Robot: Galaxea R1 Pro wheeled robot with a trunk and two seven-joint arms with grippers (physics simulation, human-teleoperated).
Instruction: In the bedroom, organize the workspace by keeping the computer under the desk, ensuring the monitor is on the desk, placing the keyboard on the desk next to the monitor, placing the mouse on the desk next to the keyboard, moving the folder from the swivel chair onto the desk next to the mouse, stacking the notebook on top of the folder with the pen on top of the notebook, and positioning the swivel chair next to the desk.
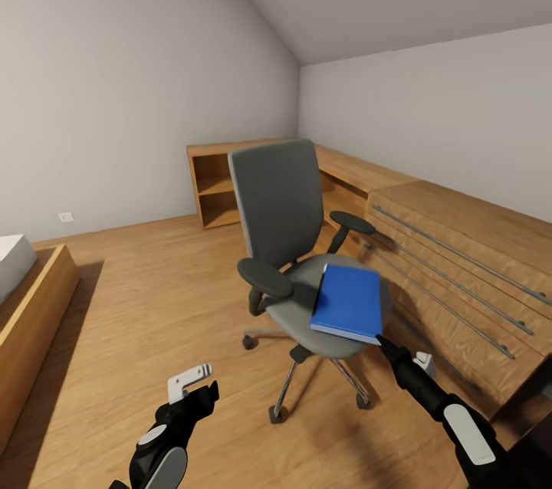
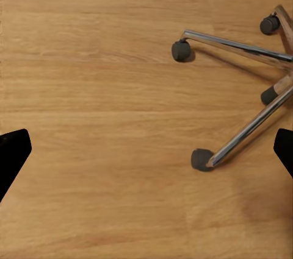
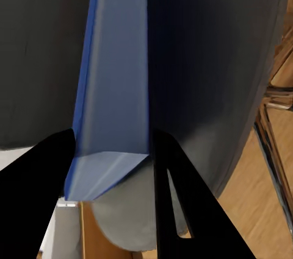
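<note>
A grey swivel chair (image 1: 276,198) stands on the wooden floor mid-room, and a blue folder (image 1: 349,301) lies on its seat, overhanging the front edge. My right gripper (image 1: 387,347) reaches that near corner. In the right wrist view its two black fingers (image 3: 43,173) press on either side of the folder's (image 3: 116,88) edge, so the right gripper (image 3: 113,140) is shut on it. My left gripper (image 1: 195,385) hangs low over the floor left of the chair, open and empty (image 2: 146,149). The chair's chrome legs and castors (image 2: 238,46) lie below it.
A long wooden unit with drawer rails (image 1: 460,259) runs along the right wall, close behind the chair. An open wooden shelf (image 1: 218,194) stands in the far corner. A wooden bed frame (image 1: 31,313) sits at the left. Bare floor (image 1: 153,305) lies between.
</note>
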